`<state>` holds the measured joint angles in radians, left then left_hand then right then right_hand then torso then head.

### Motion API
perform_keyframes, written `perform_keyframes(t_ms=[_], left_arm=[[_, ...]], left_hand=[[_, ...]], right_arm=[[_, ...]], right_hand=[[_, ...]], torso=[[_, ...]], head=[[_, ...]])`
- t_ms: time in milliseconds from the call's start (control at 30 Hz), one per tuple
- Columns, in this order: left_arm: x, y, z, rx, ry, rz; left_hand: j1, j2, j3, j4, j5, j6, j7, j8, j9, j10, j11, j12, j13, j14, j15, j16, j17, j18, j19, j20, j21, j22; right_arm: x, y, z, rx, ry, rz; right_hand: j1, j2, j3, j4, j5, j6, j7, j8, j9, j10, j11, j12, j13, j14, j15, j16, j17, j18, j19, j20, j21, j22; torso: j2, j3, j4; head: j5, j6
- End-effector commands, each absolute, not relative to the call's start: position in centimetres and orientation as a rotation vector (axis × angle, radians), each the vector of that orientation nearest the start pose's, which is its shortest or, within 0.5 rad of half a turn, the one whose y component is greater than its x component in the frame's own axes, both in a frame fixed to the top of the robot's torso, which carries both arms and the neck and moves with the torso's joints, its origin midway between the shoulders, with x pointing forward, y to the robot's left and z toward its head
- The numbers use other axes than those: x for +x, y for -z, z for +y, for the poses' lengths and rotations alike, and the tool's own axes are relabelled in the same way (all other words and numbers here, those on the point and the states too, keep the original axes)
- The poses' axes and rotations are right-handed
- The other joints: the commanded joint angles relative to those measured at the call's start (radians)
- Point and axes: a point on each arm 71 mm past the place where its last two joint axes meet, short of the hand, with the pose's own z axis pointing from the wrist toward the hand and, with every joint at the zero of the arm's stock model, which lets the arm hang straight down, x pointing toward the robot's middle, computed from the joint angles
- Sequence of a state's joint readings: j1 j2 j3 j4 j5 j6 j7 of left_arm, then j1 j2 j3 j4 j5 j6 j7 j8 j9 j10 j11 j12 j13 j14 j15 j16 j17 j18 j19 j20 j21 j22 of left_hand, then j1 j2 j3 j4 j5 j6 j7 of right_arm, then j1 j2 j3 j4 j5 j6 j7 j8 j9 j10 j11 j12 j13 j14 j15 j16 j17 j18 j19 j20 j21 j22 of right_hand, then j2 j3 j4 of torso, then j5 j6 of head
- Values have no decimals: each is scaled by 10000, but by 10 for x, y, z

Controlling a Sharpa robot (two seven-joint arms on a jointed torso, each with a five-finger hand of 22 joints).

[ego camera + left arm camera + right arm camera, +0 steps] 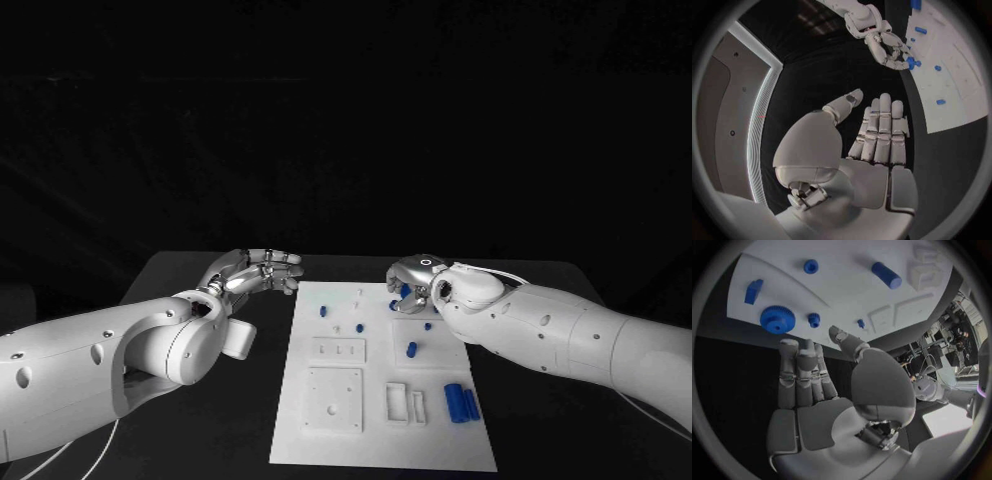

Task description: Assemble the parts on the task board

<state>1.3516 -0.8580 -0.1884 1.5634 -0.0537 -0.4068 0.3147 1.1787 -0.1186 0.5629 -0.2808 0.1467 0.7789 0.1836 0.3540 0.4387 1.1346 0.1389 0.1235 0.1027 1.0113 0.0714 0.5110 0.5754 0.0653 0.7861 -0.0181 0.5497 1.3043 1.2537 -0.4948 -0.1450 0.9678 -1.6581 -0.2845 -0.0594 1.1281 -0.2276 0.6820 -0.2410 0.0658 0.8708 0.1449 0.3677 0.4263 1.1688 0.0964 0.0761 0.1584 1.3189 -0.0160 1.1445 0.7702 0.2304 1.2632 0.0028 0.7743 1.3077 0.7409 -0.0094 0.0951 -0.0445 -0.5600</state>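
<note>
Task board (378, 440) sits mid-worktop (202, 275), long axis running away from you, and your right robot hand (415, 282) is the nearer one: it hovers over the board's far right corner, right above the cluster of small blue parts there. Left robot hand (257, 271) hangs off the board, just beside its far left edge, over bare black worktop.

Right wrist view: fingers (798, 375) partly curled, thumb out, nothing in the palm, so it's released and empty. Just past the fingertips lie the blue gear (777, 319), a small blue knob (814, 319) and a tiny blue peg (861, 323); further off are a blue block (753, 291), another knob (811, 266) and a blue cylinder (886, 275). Gear looks like the closest part, lying flat; whether the fingertips touch it you can't tell.

Left wrist view: left fingers (882, 132) extended, thumb apart, holding nothing, touching nothing.

Head view, near end of board: two blue cylinders (462, 402) lie side by side along the board's long axis, next to white fixtures (404, 402); one more blue piece (411, 349) mid-board.

Judgement: assembly barely begun, parts mostly loose; next move is likely a right-hand pick from that far-corner cluster, reaching down and forward.
</note>
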Motion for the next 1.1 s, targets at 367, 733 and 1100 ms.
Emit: perform_keyframes(t_ms=[367,733,1100], left_arm=[[491,158,206,-9817,14109,15130],[492,159,208,-9850,14067,15133],[492,159,208,-9872,14063,15172]], left_hand=[[-150,-21,19,63,-58,46,48,-62,-13,46,3,-53,-13,-18,41,-63,22,3,-20,-57,39,0],[-205,-16,19,85,-69,40,50,-68,-14,48,6,-74,-15,-18,43,-73,31,3,-24,-56,42,-2],[-252,-5,22,109,-74,31,53,-76,-16,44,11,-96,-20,-18,43,-84,39,4,-27,-56,44,-5]], right_arm=[[574,219,-185,-4298,-2667,16471],[574,219,-187,-4365,-2613,16445],[572,220,-182,-4390,-2809,16434]], right_hand=[[-34,23,90,157,-85,158,-6,-24,39,163,-5,-18,61,-63,-19,76,-57,314,533,-493,69,199],[8,57,295,320,-120,264,-11,-36,59,263,-37,-9,134,-71,-49,132,-143,314,657,-426,252,225],[43,389,786,561,-166,761,-94,148,185,830,-228,220,380,-98,-229,196,-258,314,637,-450,508,249]], torso=[[391,-26,57],[534,-37,70],[639,-32,50]], head=[[-97,152],[-124,213],[-105,276]])
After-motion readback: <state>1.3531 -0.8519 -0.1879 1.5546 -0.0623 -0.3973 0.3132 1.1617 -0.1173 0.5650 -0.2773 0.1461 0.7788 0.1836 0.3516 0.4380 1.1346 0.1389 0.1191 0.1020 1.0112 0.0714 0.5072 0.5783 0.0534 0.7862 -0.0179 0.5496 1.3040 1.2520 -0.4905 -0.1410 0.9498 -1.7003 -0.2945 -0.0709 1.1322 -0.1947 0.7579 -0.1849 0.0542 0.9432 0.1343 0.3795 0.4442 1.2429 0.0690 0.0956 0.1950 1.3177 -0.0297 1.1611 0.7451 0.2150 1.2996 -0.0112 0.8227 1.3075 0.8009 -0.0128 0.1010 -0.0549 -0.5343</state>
